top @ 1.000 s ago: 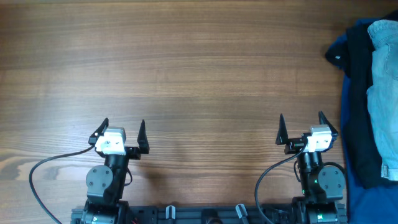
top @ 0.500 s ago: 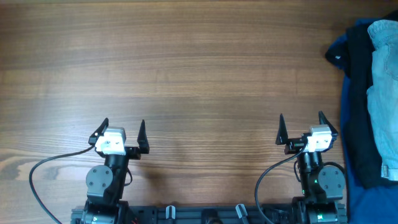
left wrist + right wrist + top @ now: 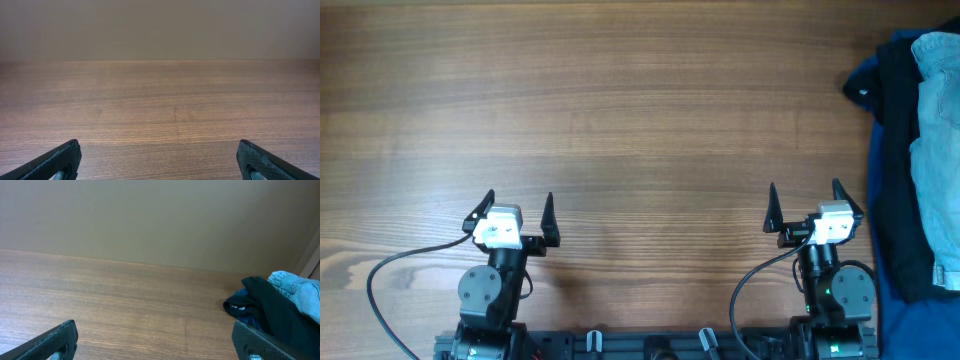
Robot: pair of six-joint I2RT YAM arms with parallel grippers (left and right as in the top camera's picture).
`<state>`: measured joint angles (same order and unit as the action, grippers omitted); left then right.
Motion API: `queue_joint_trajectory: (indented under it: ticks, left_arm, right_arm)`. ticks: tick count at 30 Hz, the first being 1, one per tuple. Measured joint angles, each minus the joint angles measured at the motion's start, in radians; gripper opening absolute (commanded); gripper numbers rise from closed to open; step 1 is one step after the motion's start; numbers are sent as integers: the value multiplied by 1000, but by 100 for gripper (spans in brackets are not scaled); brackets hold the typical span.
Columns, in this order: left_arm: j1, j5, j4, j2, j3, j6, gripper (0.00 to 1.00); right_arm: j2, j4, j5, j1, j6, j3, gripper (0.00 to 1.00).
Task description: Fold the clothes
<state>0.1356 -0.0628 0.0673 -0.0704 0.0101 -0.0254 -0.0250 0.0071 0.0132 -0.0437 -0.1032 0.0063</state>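
A heap of clothes lies at the table's right edge: a black garment (image 3: 895, 150), a light blue denim piece (image 3: 935, 140) on top, and dark blue fabric (image 3: 910, 325) underneath. In the right wrist view the black garment (image 3: 275, 307) and the denim (image 3: 300, 292) show at the far right. My left gripper (image 3: 515, 208) is open and empty near the front edge at the left, over bare wood (image 3: 160, 162). My right gripper (image 3: 803, 197) is open and empty, just left of the heap (image 3: 155, 342).
The wooden table (image 3: 640, 120) stretches across the view. A plain beige wall (image 3: 150, 220) stands behind the table's far edge. Both arm bases and their cables sit along the front edge.
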Motion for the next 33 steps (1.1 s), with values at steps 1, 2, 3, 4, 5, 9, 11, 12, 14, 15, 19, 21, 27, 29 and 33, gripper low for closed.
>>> queue_joint_trajectory:
  ticks: [1,2,3,4,5,9,11,12,14,15,19,21,27,29,33]
  left_arm:
    - [0,0,0,0,0,0,100]
    - [0,0,0,0,0,0,100]
    - [0,0,0,0,0,0,100]
    - [0,0,0,0,0,0,100]
    - [0,0,0,0,0,0,100]
    - [0,0,0,0,0,0,100]
    - [0,0,0,0,0,0,100]
    - [0,0,0,0,0,0,100]
    - [0,0,0,0,0,0,100]
    - [0,0,0,0,0,0,100]
    - [0,0,0,0,0,0,100]
    - [0,0,0,0,0,0,100]
    - [0,0,0,0,0,0,100]
    - [0,0,0,0,0,0,100]
    - [0,0,0,-1,0,0,100]
  right_arm:
    - [0,0,0,0,0,0,100]
    - [0,0,0,0,0,0,100]
    - [0,0,0,0,0,0,100]
    - [0,0,0,0,0,0,100]
    - [0,0,0,0,0,0,100]
    - [0,0,0,0,0,0,100]
    - [0,0,0,0,0,0,100]
    - [0,0,0,0,0,0,100]
    - [0,0,0,0,0,0,100]
    - [0,0,0,0,0,0,100]
    - [0,0,0,0,0,0,100]
    - [0,0,0,0,0,0,100]
    - [-2,45,-16,1,-27,0,100]
    - [-3,16,-59,1,-33,23,100]
    - [-10,-81,-84,1,-13,225,100]
